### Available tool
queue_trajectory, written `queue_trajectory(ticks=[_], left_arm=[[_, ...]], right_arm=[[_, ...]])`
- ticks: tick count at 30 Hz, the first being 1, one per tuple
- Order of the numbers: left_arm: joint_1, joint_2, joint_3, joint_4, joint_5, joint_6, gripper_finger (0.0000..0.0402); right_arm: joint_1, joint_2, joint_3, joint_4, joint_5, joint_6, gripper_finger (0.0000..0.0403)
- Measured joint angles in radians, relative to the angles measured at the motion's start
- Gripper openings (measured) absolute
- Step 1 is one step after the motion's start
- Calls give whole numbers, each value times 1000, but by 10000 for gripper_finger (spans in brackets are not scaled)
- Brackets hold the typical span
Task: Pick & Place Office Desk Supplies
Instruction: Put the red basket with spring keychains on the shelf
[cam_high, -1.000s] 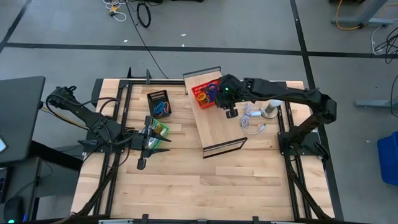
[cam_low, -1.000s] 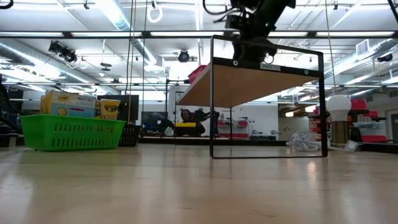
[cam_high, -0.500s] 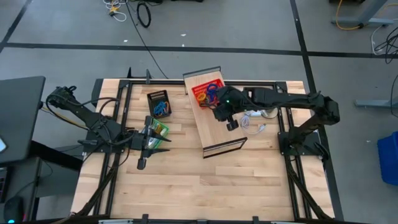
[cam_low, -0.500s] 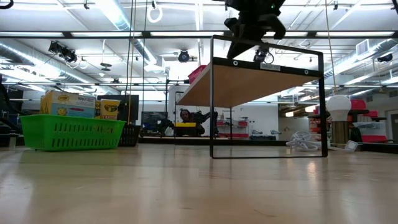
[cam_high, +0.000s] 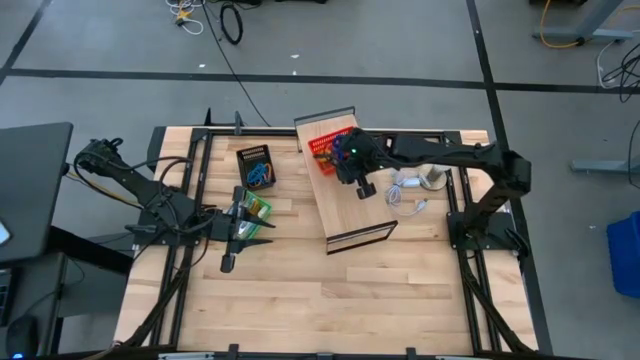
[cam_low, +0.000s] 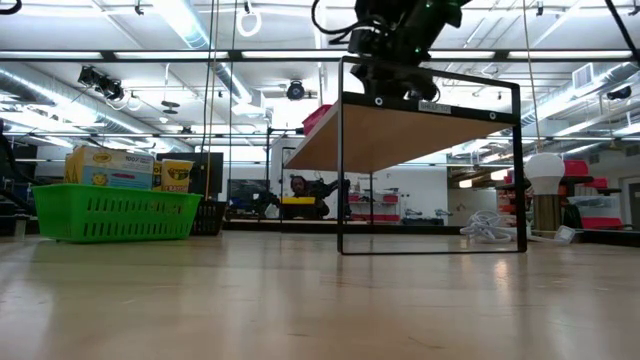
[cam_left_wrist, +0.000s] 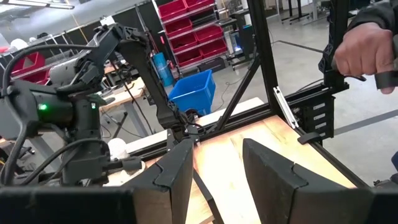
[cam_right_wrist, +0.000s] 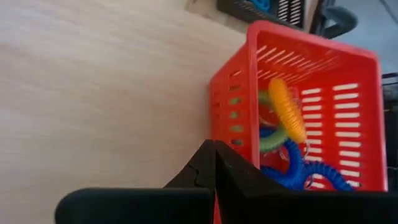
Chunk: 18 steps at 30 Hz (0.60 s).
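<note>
Moved since a second ago: right gripper (cam_high: 345, 160), drawn back along the raised wooden shelf (cam_high: 352, 208) toward the red basket (cam_right_wrist: 323, 81) at its far end; fingers then apart, now pressed together on the basket's near wall in the right wrist view.

Red basket: holds coiled loops, orange (cam_right_wrist: 287, 111), green (cam_right_wrist: 271, 142) and blue (cam_right_wrist: 298, 169). Much of it is hidden under the arm from above; only a corner of the rim shows in the low view. Lower contents are cut off by the fingers in the wrist view.

Left gripper (cam_left_wrist: 217, 168): hovering near the green basket (cam_low: 115, 213), fingers partly apart, nothing between them. From above its dark tips reach past the basket and stand out against the pale table.

Green basket: crayon boxes (cam_low: 112, 168) stand upright in it, lower halves behind the mesh.

Black basket (cam_high: 255, 166): on the table (cam_high: 300, 290) beyond the green one; blue loops inside, other contents too small to tell.

White bulb (cam_low: 545, 172) with coiled cable (cam_high: 405, 192): beside the shelf, right side.

Person's hand (cam_left_wrist: 360, 53): at a frame post beyond the table, cut off at the picture's edge.
</note>
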Motion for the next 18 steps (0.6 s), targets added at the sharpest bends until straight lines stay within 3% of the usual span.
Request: queue_trajectory(ticks=[18], left_arm=[[0, 0, 0, -9, 0, 0, 146]], right_arm=[[-57, 22, 0, 138, 24, -25, 0]])
